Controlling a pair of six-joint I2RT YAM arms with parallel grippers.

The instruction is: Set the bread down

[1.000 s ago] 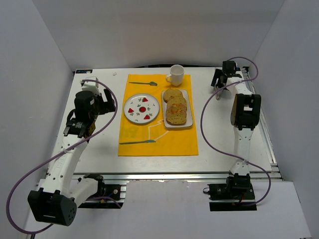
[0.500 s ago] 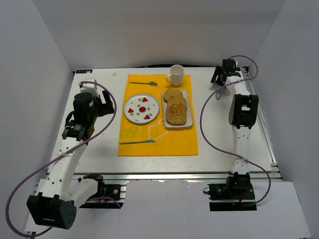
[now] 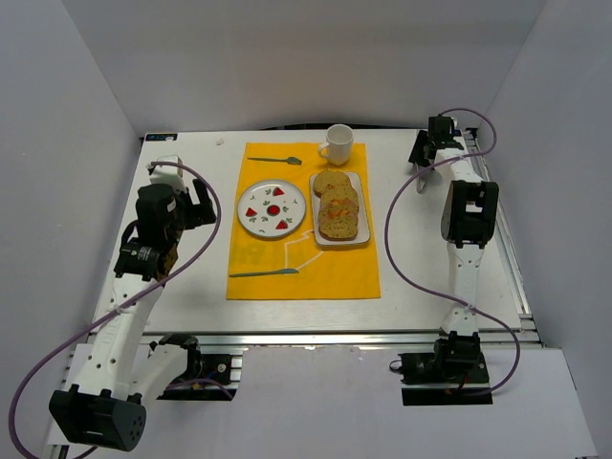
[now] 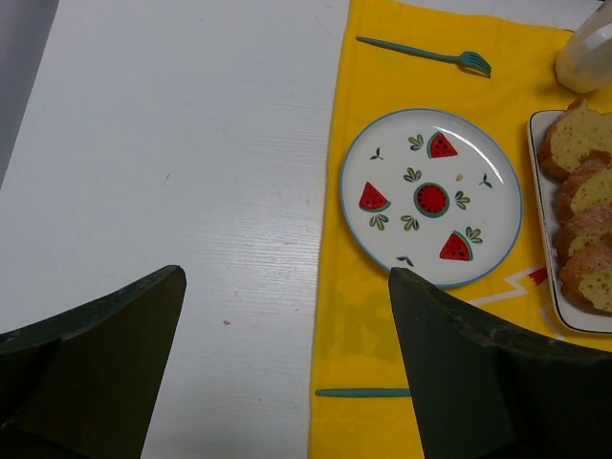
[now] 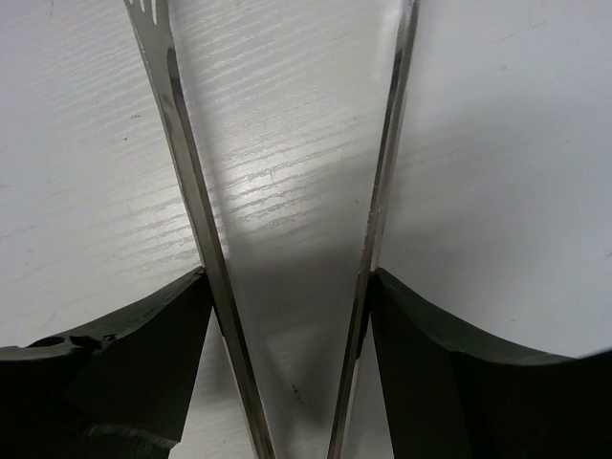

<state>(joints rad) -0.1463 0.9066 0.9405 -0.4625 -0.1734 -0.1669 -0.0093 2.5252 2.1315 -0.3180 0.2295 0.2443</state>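
Top view first: the bread (image 3: 338, 211) is all in slices on the white tray (image 3: 362, 239), just beside the round plate (image 3: 273, 208) on the yellow placemat (image 3: 306, 277). By the look of it, nothing's been placed yet. Your right gripper (image 3: 432, 143) is out at the far right corner of the desk (image 3: 191, 287), well apart from the food. Your left gripper (image 3: 198, 204) hangs over the desk just left of the placemat.

Left wrist view: the fingers are spread wide with nothing between them, so that gripper's open and empty. The watermelon-print plate has no slice on it, and the bread shows at the right edge.

Right wrist view: this one's the interesting bit. The metal tongs (image 5: 182, 143) lie on the desk, and your gripper's fingers (image 5: 143, 354) sit against the outside of both arms. So it's gripping the tongs, but they're splayed wide, not squeezed.

My read is you're at the grab-the-tool step. Next you'll want a firm hold, a clean lift, then carry the tongs over to the tray and get the tips either side of one slice. Those thin shiny arms look slippery, so go easy.
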